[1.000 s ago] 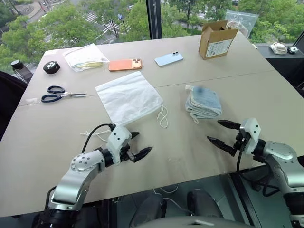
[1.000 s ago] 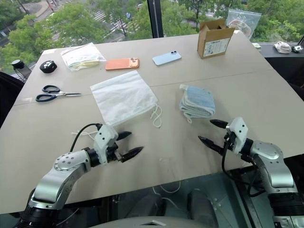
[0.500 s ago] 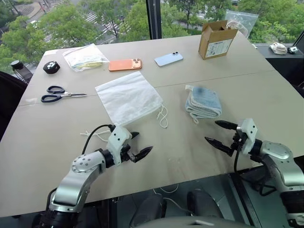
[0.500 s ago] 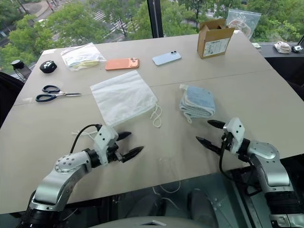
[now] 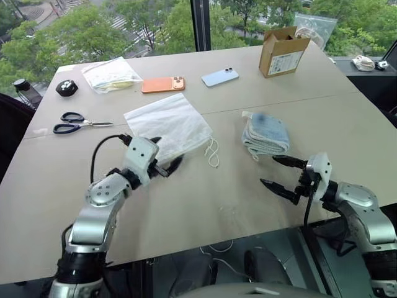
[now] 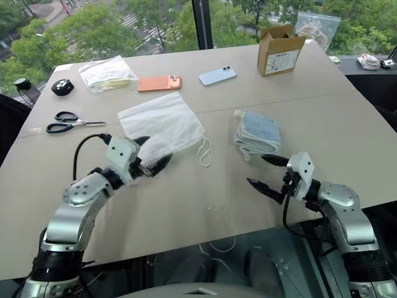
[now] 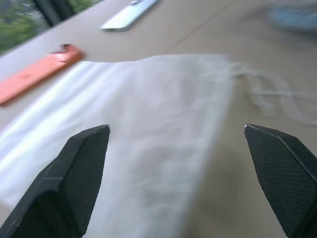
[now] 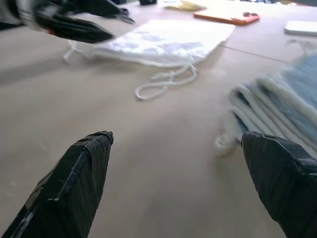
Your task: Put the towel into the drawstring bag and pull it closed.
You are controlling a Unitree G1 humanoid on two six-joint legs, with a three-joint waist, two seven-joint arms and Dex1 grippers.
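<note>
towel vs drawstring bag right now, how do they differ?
The towel is light blue, thick and folded into a stack; the drawstring bag is white, thin and lies spread flat. The bag covers more table, with loose cords trailing. Both rest on the table, ungripped.

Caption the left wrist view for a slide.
Open left gripper over the flat white drawstring bag on the table.

Left arm moves up to the bag
The left gripper (image 5: 162, 154) now sits over the drawstring bag's (image 5: 170, 123) near edge, no longer short of it.
</note>
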